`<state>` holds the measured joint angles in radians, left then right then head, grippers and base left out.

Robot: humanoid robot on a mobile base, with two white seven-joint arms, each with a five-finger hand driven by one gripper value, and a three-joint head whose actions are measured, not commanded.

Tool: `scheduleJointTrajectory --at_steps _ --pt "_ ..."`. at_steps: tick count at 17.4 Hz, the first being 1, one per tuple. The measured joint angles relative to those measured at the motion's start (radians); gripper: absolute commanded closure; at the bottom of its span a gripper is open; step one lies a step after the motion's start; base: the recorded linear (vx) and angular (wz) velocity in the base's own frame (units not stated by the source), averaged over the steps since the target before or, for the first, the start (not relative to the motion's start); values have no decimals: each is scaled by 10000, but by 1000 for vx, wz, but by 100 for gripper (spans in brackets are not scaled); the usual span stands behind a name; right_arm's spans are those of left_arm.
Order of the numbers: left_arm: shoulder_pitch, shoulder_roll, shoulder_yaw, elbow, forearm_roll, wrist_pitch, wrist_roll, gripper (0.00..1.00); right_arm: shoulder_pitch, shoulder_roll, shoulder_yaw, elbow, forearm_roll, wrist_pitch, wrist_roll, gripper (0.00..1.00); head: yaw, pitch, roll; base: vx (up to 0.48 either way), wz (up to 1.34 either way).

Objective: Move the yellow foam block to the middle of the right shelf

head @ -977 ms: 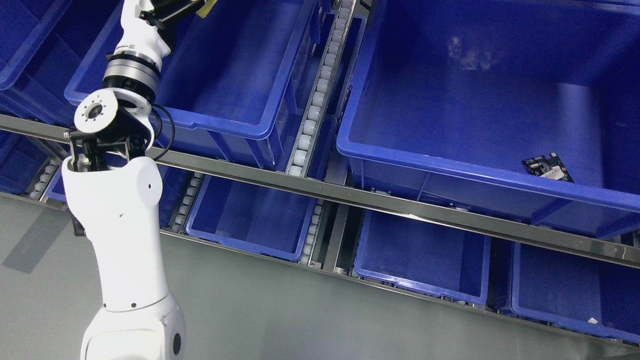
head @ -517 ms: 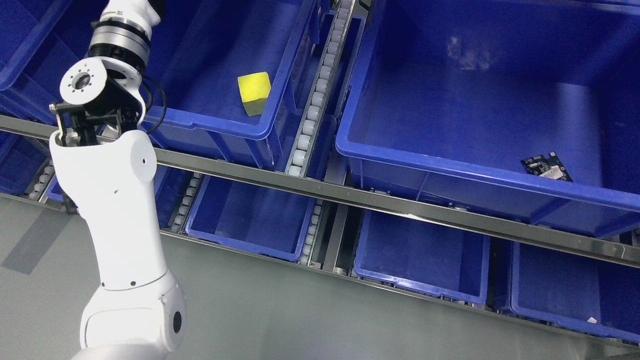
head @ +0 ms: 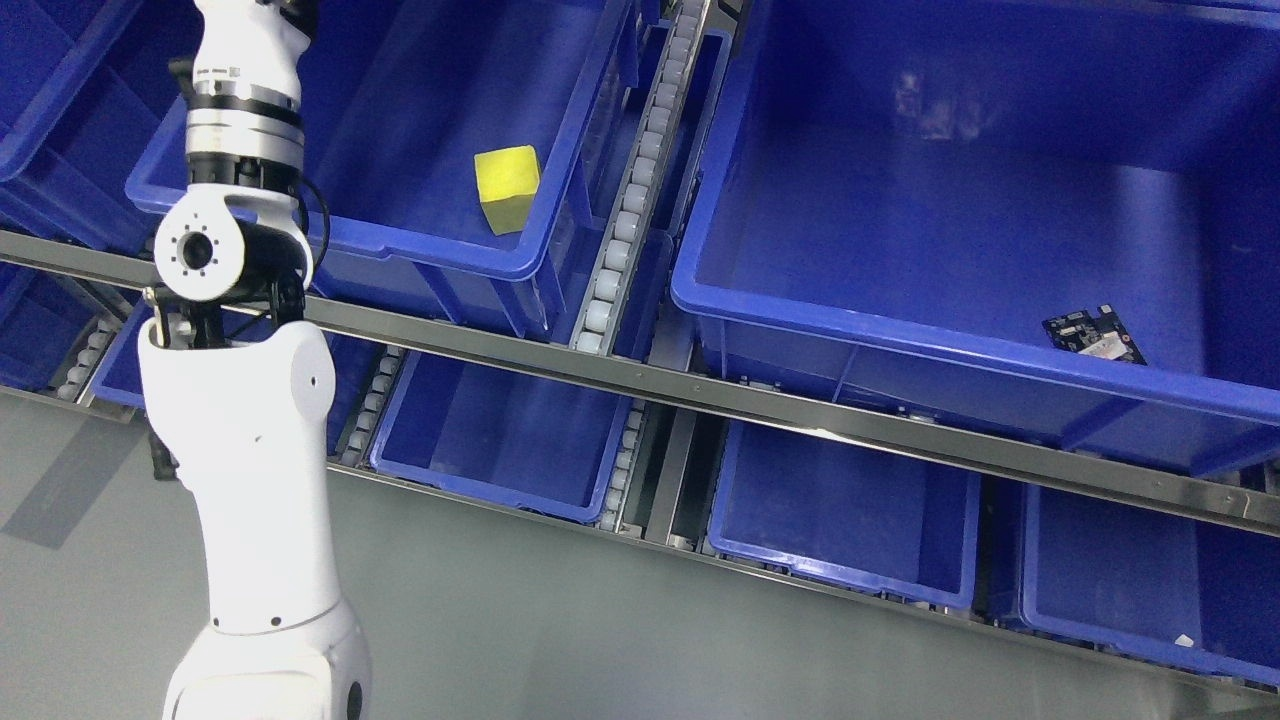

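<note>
The foam block [head: 508, 186] is bright yellow, its upper face a shade lighter than its side. It sits inside a saturated blue bin [head: 330, 228], and every other bin on the rack, including the large one [head: 900, 325] to the right, is the same blue, with pale scuffed patches on the inner walls. A small board [head: 1093, 335] in that large bin looks black with a white patch, though it is too small to be sure. The roller track [head: 625, 210] shows a row of white rollers. The shelf rail [head: 760, 400] is dull silver-grey metal. The left arm [head: 250, 470] is glossy white, with a silver ring and black joint parts. The floor [head: 560, 630] is plain grey-green.
</note>
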<state>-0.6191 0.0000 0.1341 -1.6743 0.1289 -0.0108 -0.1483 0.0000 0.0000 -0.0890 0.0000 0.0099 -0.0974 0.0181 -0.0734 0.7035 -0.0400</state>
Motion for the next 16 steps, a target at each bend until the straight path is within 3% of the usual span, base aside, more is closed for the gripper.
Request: scheduleJointTrajectory --at_steps 3,9,16 --pt "924 0 -63 -127 -8 -758 -288 0 0 0 0 0 -47 0 0 0 0 0 0 0 0" --pt "1803 0 -104 -284 -13 -911 -352 0 1 0 0 0 -83 0 0 0 0 0 0 0 0" --pt "2052 0 -122 -372 -15 182 -355 0 0 0 0 0 -95 0 0 0 0 0 0 0 0"
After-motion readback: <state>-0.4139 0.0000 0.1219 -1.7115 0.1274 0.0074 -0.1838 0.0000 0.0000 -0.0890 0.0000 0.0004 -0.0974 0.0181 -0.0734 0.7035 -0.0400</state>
